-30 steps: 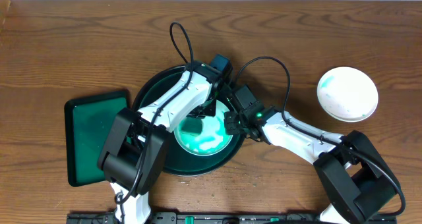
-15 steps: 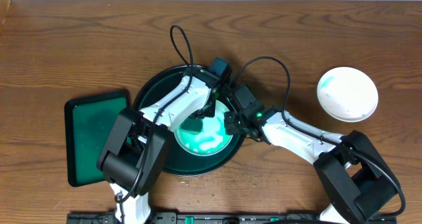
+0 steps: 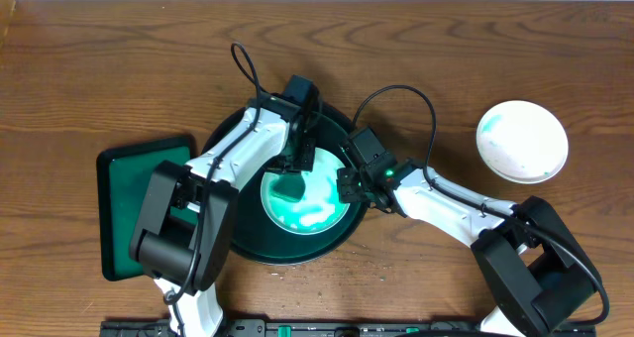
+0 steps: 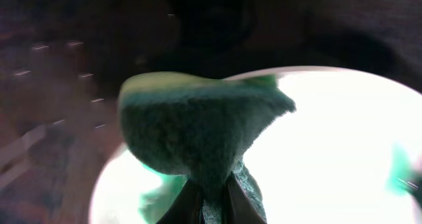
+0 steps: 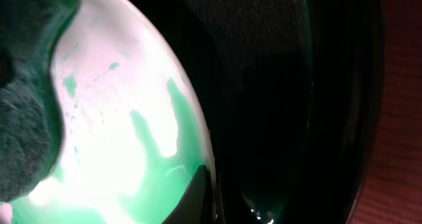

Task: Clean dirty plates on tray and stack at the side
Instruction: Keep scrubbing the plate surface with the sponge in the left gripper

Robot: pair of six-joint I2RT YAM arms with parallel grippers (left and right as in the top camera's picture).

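Note:
A white plate (image 3: 315, 210) smeared with teal lies on the round black tray (image 3: 253, 243). My left gripper (image 3: 293, 174) is shut on a green sponge (image 3: 288, 189) that presses on the plate's left part. In the left wrist view the sponge (image 4: 198, 128) sticks out between the fingers (image 4: 190, 207) over the bright plate (image 4: 343, 145). My right gripper (image 3: 347, 191) is shut on the plate's right rim. The right wrist view has one finger (image 5: 196, 196) on the smeared plate (image 5: 119, 105), the sponge (image 5: 26, 118) at left and the tray (image 5: 297, 118) at right. A cleaner white plate (image 3: 522, 141) sits on the table at right.
A rectangular green tray (image 3: 147, 206) lies left of the round tray, partly under my left arm. Both arms cross over the round tray, with black cables looping above it. Brown wooden table (image 3: 119, 69) surrounds everything.
My left wrist has swung to the left over the tray's back rim, and the sponge has shifted slightly on the plate. The right arm and the plate have stayed put.

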